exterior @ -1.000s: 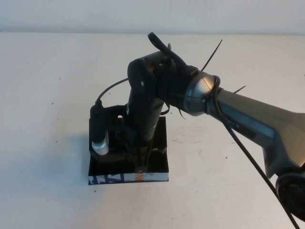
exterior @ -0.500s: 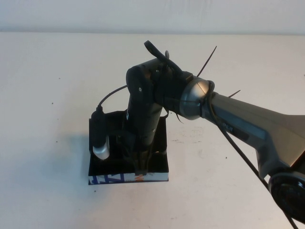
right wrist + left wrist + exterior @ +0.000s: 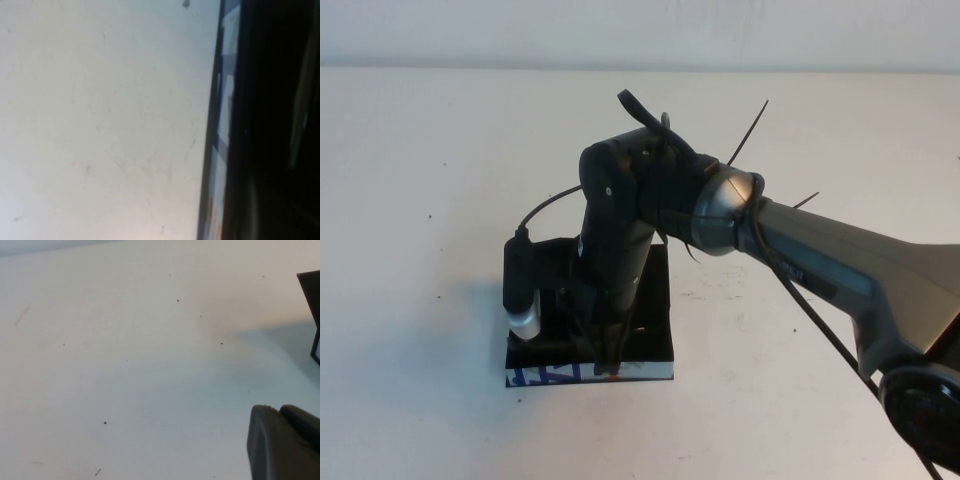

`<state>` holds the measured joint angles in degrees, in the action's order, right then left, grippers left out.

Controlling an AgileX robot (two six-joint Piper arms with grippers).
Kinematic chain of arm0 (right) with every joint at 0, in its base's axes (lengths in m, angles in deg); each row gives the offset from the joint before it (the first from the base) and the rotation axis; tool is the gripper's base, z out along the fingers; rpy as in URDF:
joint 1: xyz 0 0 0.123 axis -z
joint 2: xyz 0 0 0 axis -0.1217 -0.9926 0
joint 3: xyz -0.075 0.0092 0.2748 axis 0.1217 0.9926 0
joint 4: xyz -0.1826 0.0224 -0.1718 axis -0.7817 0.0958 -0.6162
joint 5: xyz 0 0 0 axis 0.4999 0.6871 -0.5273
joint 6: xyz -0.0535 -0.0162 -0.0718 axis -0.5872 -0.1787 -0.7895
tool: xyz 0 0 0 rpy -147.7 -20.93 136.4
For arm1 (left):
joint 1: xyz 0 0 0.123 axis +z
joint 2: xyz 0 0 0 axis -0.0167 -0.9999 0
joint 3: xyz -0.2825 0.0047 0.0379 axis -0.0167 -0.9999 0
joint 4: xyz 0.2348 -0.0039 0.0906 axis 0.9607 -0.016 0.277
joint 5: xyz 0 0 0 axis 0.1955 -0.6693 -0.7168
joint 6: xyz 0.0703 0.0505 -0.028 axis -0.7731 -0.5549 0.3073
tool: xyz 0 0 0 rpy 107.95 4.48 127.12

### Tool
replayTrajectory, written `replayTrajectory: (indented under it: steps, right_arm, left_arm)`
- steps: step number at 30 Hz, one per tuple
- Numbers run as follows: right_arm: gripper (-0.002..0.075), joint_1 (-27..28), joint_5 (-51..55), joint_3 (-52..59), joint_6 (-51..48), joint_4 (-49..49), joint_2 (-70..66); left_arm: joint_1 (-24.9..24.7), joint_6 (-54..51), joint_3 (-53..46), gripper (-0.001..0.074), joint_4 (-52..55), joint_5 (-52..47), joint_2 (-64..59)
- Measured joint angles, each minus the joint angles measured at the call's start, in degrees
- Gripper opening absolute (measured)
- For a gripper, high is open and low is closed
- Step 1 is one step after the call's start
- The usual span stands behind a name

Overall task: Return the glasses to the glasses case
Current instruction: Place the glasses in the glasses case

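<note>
The black glasses case (image 3: pixel 655 310) lies open on the white table, its blue, white and orange patterned side (image 3: pixel 555 374) facing me. My right gripper (image 3: pixel 608 358) points straight down into the case at its front wall, and the arm covers most of the inside. The glasses are hidden in the high view. In the right wrist view the patterned side (image 3: pixel 222 125) runs beside a dark interior with faint glints that I cannot identify. My left gripper (image 3: pixel 280 412) hangs shut and empty over bare table, well apart from a black corner of the case (image 3: pixel 312 305).
The right arm (image 3: pixel 840 270) reaches in from the right, with a cable (image 3: pixel 820 320) hanging along it. Its wrist camera (image 3: pixel 520 290) hangs over the case's left end. White table (image 3: pixel 440 180) surrounds the case on all sides.
My right gripper and wrist camera have shifted a little left and toward the case's front wall. The case has not moved.
</note>
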<state>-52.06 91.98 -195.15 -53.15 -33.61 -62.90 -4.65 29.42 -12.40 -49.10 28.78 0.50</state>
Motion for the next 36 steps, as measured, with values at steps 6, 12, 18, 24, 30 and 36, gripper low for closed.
replayTrajectory:
  steps: [6, 12, 18, 24, 30, 36]
  right_arm:
    - [0.0062, -0.12, 0.0, 0.0, 1.17, 0.25, 0.0]
    - [0.0063, -0.12, 0.0, 0.0, 1.3, -0.19, 0.0]
    - [0.0197, 0.09, 0.0, 0.0, 2.4, -0.19, 0.0]
    - [0.0315, 0.25, 0.0, 0.0, 2.73, -0.45, 0.0]
    - [0.0325, 0.25, 0.0, 0.0, 2.77, -1.07, 1.56]
    - [0.0322, 0.25, 0.0, 0.0, 4.33, -2.59, 5.48]
  left_arm:
    - [0.0, 0.0, 0.0, -0.0001, 0.0, 0.0, 0.0]
    - [0.0, 0.0, 0.0, -0.0001, 0.0, 0.0, 0.0]
    - [0.0, 0.0, 0.0, -0.0001, 0.0, 0.0, 0.0]
    - [0.0, 0.0, 0.0, -0.0001, 0.0, 0.0, 0.0]
    - [0.0, 0.0, 0.0, -0.0001, 0.0, 0.0, 0.0]
    - [0.0, 0.0, 0.0, -0.0001, 0.0, 0.0, 0.0]
